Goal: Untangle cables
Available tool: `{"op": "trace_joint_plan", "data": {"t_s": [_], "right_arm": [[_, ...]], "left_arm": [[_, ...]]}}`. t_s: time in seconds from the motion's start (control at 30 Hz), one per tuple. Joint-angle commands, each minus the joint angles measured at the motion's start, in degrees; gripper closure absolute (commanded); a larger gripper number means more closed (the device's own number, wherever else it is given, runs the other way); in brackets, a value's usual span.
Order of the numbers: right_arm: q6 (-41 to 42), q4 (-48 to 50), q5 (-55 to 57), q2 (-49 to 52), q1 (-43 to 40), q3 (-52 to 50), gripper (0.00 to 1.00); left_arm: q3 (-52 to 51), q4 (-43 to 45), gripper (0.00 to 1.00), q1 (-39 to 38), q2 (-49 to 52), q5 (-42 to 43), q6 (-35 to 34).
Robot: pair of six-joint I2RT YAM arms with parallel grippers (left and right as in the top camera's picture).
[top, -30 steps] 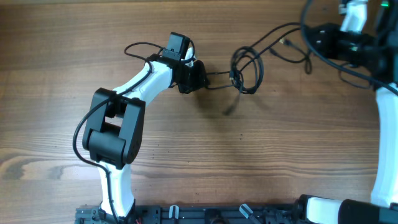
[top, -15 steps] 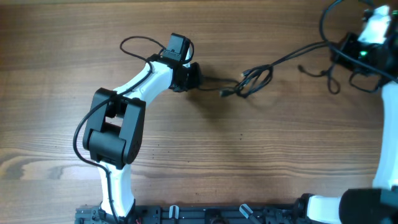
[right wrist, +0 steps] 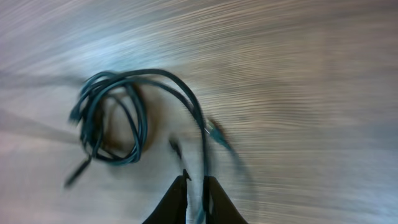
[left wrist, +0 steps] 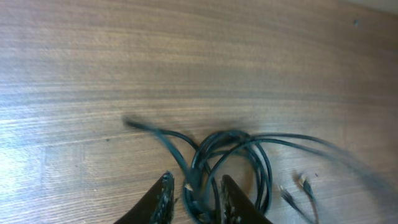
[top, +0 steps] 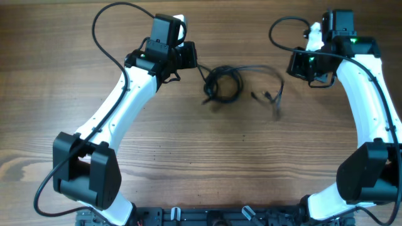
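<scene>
The left pincer is opening and has let go of the cables. From its wrist view the dark cords run up between its fingers straight into the coil just beyond. It seems to be releasing this end so the cable drops free. The right pincer is almost closed, with one thin strand appearing in line with the gap. Blur hides the detail, but I judge that strand to be free. It arcs away from the pincer and over to the coil, hanging loose rather than taut. The coil lies on the tabletop between the two pincers, close to the left one and well apart from the right. The small plug ends lie free just to the right of the coil. The knot looks unresolved, with several loops still stacked on one another. Half a second ago the cords were drawn out in a long stretched line, and the knot was a flattened bunch further right. The right arm was then far out from the coil, near the frame edge. Now the left arm has risen and moved back, only the right has swung in toward the coil, the tension is gone, and the bunch has relaxed into a rounder ring sitting further left.
</scene>
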Motion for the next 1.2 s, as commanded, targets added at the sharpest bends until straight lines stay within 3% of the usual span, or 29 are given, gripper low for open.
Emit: {"op": "trace_joint_plan", "data": {"t_s": [0.0, 0.1, 0.17, 0.27, 0.43, 0.67, 0.8, 0.9, 1.03, 1.17], "right_arm": [[4.13, 0.11, 7.74, 0.28, -0.26, -0.13, 0.85], [3.93, -0.11, 7.74, 0.28, -0.26, -0.13, 0.51], [3.41, -0.09, 6.99, 0.28, -0.26, -0.13, 0.43], [2.47, 0.13, 5.22, 0.28, -0.26, -0.13, 0.41], [2.43, 0.13, 5.14, 0.28, -0.26, -0.13, 0.37], [1.09, 0.15, 5.14, 0.28, -0.26, -0.13, 0.34], [1.11, 0.35, 5.11, 0.28, -0.26, -0.13, 0.33], [1.11, 0.37, 5.14, 0.28, -0.26, -0.13, 0.32], [1.09, 0.37, 5.14, 0.28, -0.26, -0.13, 0.32], [1.03, 0.39, 5.11, 0.28, -0.24, -0.13, 0.31]], "left_arm": [[-0.09, -0.48, 0.72, -1.01, 0.66, 1.51, 0.72], [-0.09, -0.5, 0.69, -1.01, 0.63, 1.53, 0.7], [-0.09, -0.48, 0.7, -1.38, 0.66, 2.49, 0.72], [-0.09, 0.42, 0.69, -2.82, 1.31, 6.05, 0.72], [-0.09, 6.88, 0.58, -10.29, 7.63, 6.21, 1.01], [-0.09, 12.68, 0.56, -13.2, 15.72, 4.63, 5.49], [-0.09, 13.62, 0.51, -13.09, 18.29, -2.19, 8.79], [-0.09, 17.35, 0.32, -13.05, 19.98, -11.32, 10.32], [-0.09, 21.03, 0.31, -12.11, 22.51, -12.46, 17.44], [-0.09, 21.07, 0.3, -10.12, 23.58, -12.44, 17.44]]}}
